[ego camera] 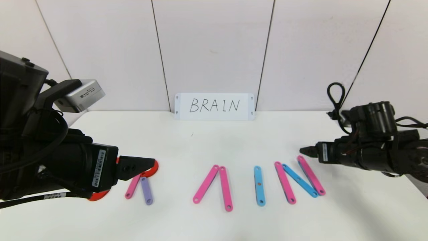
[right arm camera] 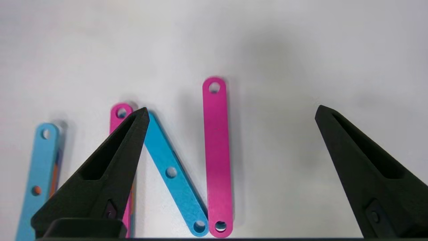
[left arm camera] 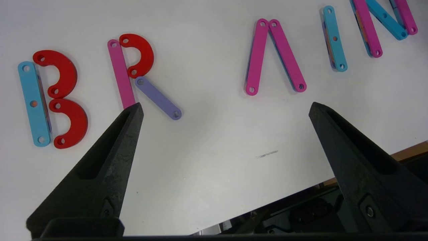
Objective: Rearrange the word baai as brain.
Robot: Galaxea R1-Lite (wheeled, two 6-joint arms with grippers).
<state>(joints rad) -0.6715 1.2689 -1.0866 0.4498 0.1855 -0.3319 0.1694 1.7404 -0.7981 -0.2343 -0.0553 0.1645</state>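
The word lies in a row on the white table. In the left wrist view its B is a blue bar [left arm camera: 33, 103] with two red arcs [left arm camera: 63, 72]. The R is a pink bar [left arm camera: 120, 73], a red arc [left arm camera: 142, 53] and a purple bar [left arm camera: 158, 97]. Two pink bars [ego camera: 205, 184] lean into a peak with no crossbar. A single blue bar [ego camera: 259, 185] follows, then an N of pink, blue [right arm camera: 170, 170] and pink [right arm camera: 217, 150] bars. My left gripper [left arm camera: 225, 106] hovers open and empty over the B and R, hiding the B in the head view. My right gripper [right arm camera: 232, 109] is open above the N's last pink bar, holding nothing.
A white card [ego camera: 214, 106] handwritten "BRAIN" leans against the back wall. The table's front edge [left arm camera: 301, 197] runs close under the left gripper. The right arm [ego camera: 371, 150] reaches in over the table's right side.
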